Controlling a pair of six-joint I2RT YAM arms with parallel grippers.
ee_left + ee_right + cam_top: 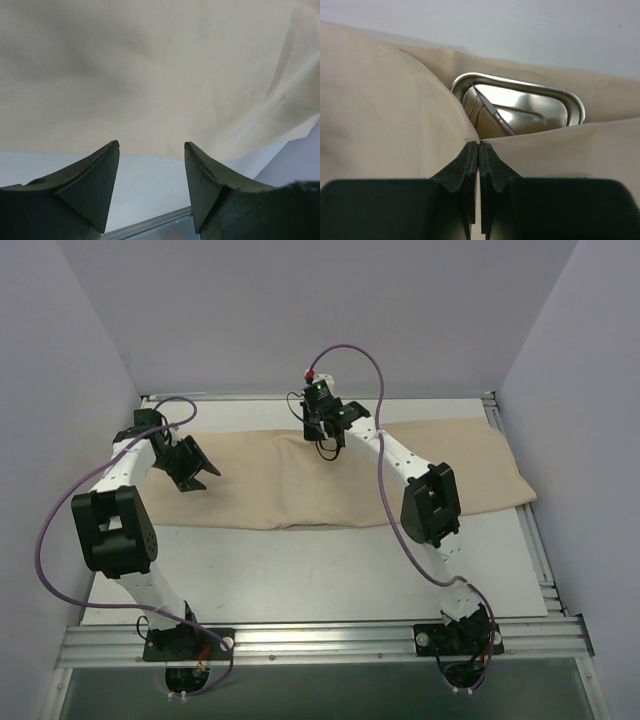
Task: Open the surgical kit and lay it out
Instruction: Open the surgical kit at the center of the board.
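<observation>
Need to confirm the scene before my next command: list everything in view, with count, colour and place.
cloth wrap: one, beige, spread across the table's far half.
steel tray: one, shiny silver, partly uncovered between cloth folds, seen from the right wrist.
instruments: count unclear, steel, slim pieces lying in the tray.
table: one, white, near half showing in front of the cloth.
frame rail: one, silver, along the near edge.
left gripper: one, black, open, over the cloth's left end.
right gripper: one, black, shut, apparently pinching a cloth fold by the tray.
</observation>
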